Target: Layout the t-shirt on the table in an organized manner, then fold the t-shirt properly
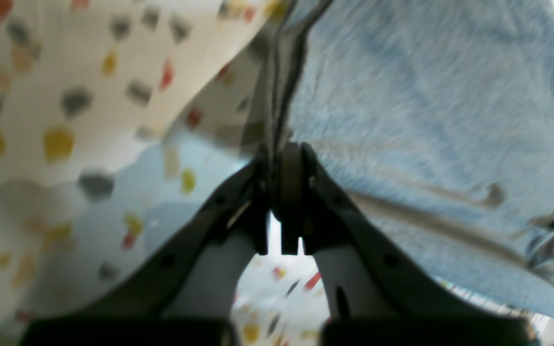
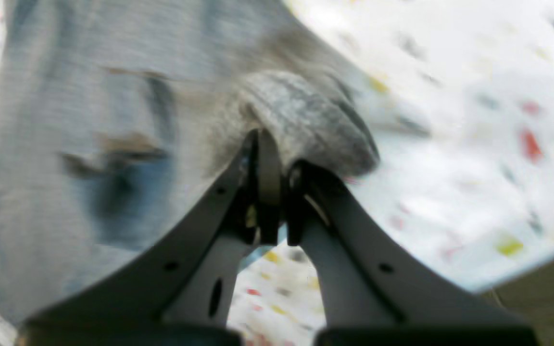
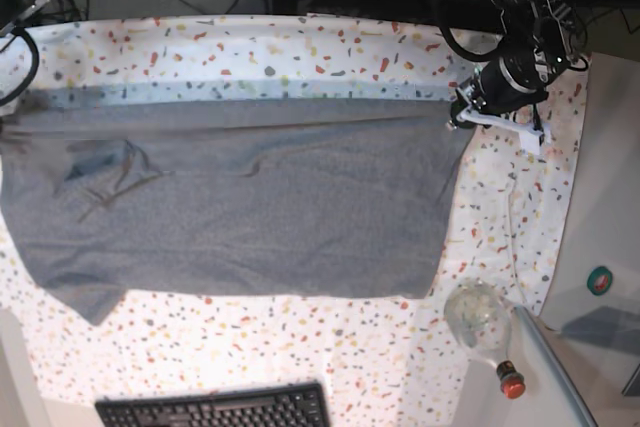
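Note:
The dark-grey t-shirt (image 3: pixel 250 197) hangs stretched wide over the speckled table (image 3: pixel 300 47), its upper edge pulled taut between both arms. My left gripper (image 3: pixel 458 119) is at the shirt's upper right corner in the base view. Seen from the left wrist, my left gripper (image 1: pixel 282 158) is shut on the edge of the t-shirt (image 1: pixel 426 96), above the table (image 1: pixel 65 96). Seen from the right wrist, my right gripper (image 2: pixel 270 149) is shut on a bunched fold of the t-shirt (image 2: pixel 89 96) over the table (image 2: pixel 474 144). In the base view that gripper lies at the frame's left edge, mostly out of sight.
A black keyboard (image 3: pixel 215 409) lies at the front edge. A clear glass bottle with a red cap (image 3: pixel 485 327) lies at the front right of the cloth. A plain grey side surface (image 3: pixel 610 197) runs along the right. Cables and gear crowd the back.

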